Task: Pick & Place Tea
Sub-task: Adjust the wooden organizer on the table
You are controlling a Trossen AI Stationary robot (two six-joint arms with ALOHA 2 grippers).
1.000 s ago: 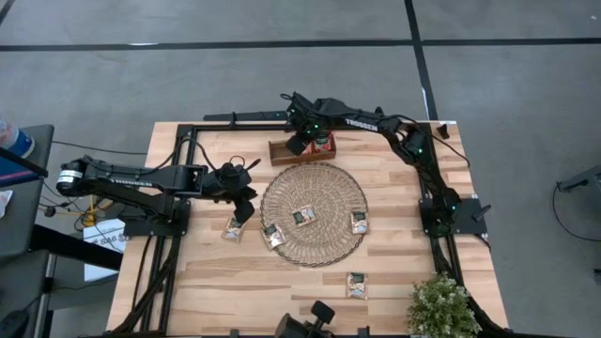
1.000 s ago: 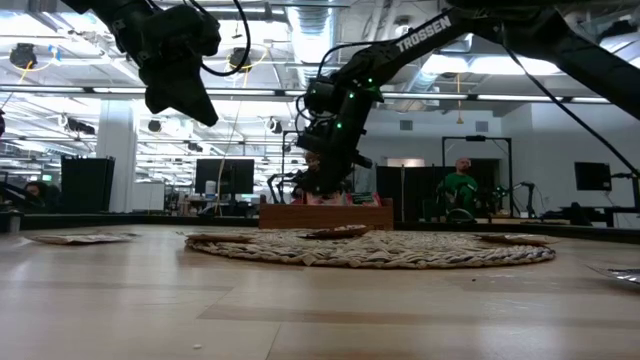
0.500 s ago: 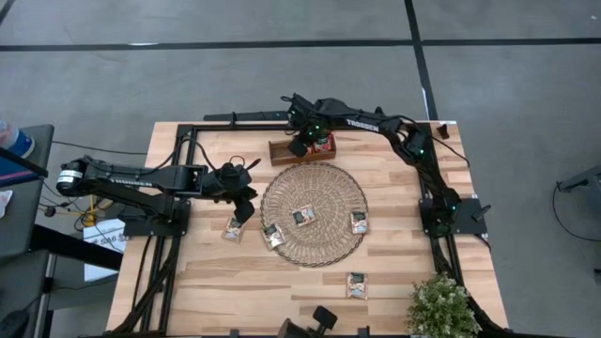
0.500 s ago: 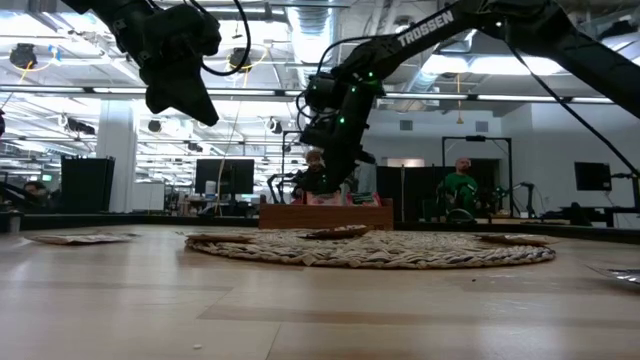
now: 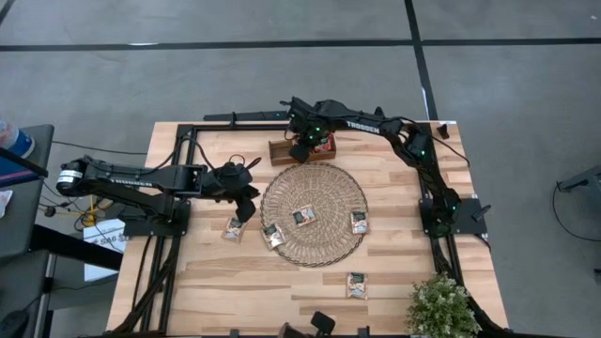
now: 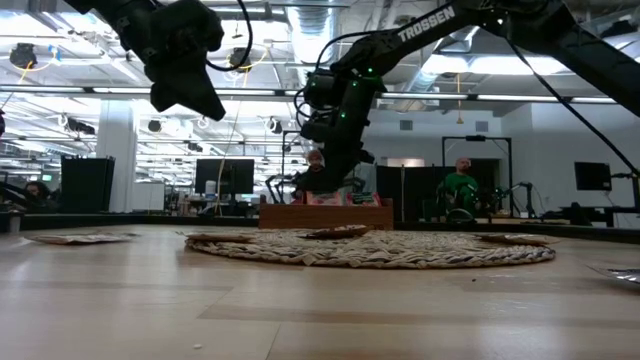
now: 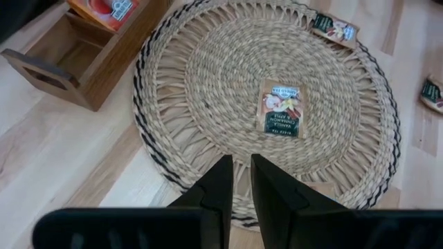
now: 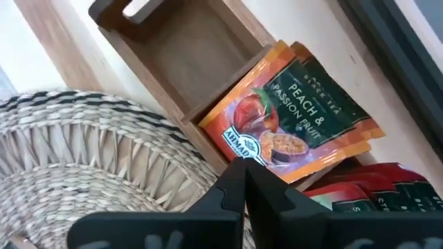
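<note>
The right gripper (image 5: 300,150) hung over the brown wooden compartment tray (image 5: 282,151) at the table's far edge, its fingers (image 8: 239,181) pressed together with nothing between them. In the right wrist view, orange peach and passion fruit tea sachets (image 8: 294,111) stood tilted in one compartment, red sachets (image 8: 374,188) sat in the next, and the end compartment beside them was bare wood. The left gripper (image 5: 244,210) hovered above the table just left of the round woven mat (image 5: 314,213), its fingers (image 7: 220,188) nearly together and grasping nothing. One sachet (image 5: 303,216) lay near the mat's middle, another (image 5: 273,235) on its near-left edge, and a third (image 5: 359,222) on its right edge. A fourth sachet (image 5: 232,229) lay on bare wood below the left gripper, and a fifth (image 5: 356,284) lay nearer the front beside a potted plant (image 5: 441,306).
</note>
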